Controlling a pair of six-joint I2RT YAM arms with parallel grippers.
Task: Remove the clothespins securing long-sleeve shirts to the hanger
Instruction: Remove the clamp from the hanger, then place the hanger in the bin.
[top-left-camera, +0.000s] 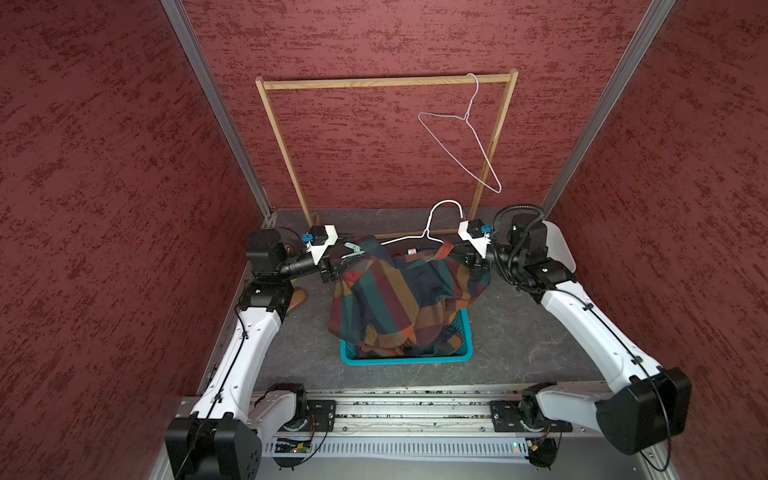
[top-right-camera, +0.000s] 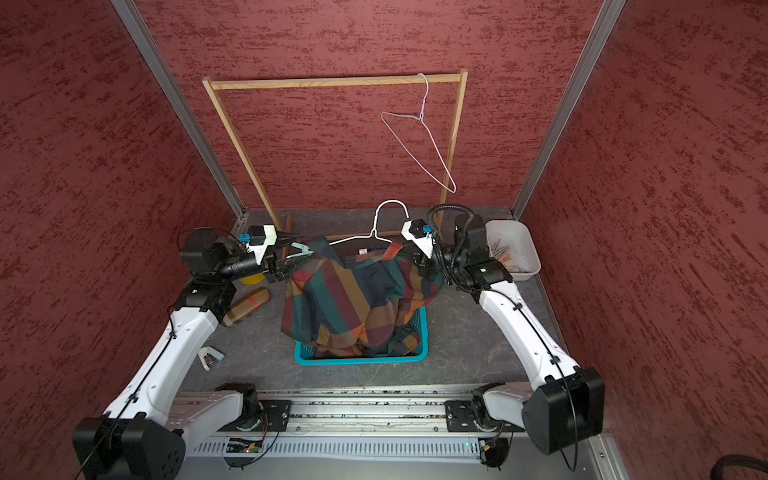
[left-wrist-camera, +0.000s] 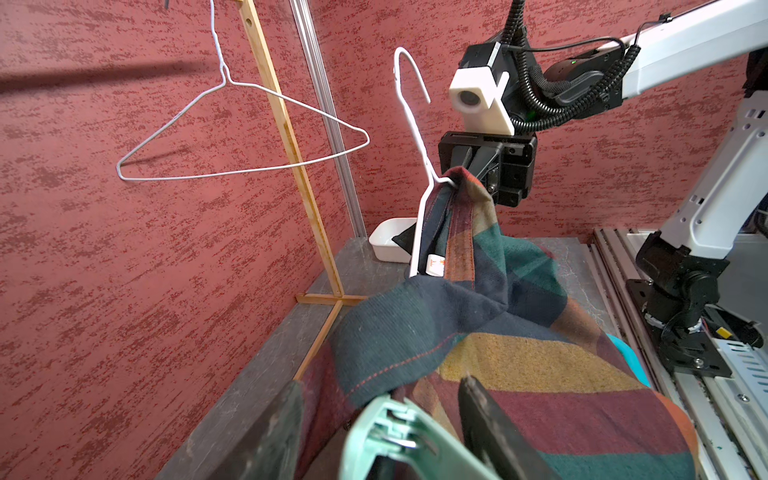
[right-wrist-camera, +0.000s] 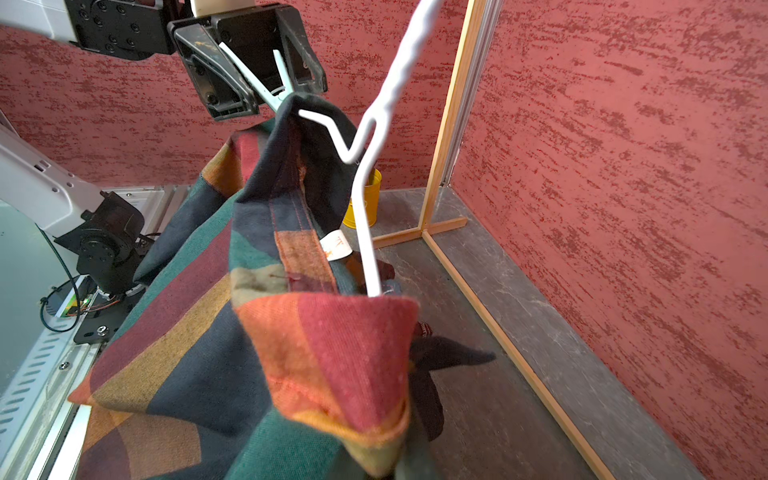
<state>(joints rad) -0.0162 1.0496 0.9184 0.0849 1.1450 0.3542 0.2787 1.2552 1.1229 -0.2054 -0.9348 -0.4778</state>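
Clothespin concerned: the mint clothespin (top-left-camera: 354, 249), clipped over the shirt (top-left-camera: 399, 299) at the end of the hanger (top-left-camera: 445, 202) nearest your left arm.

Both top views: the left gripper (top-right-camera: 293, 262) meets it head-on. The right gripper (top-left-camera: 463, 255) is clamped tight on the shirt at the hanger's opposite end, well apart from this peg.

Left wrist view: the mint clothespin (left-wrist-camera: 390, 432) lies between the fingers (left-wrist-camera: 494, 424), its long axis along your line of reach. The jaws stand part-open with a gap on one side, so no squeeze shows.

Right wrist view: its splayed handles point into the left gripper (right-wrist-camera: 282, 95), and its mouth bites fabric over the wire.

Judged next: pinch the handles, then draw straight back along that axis.
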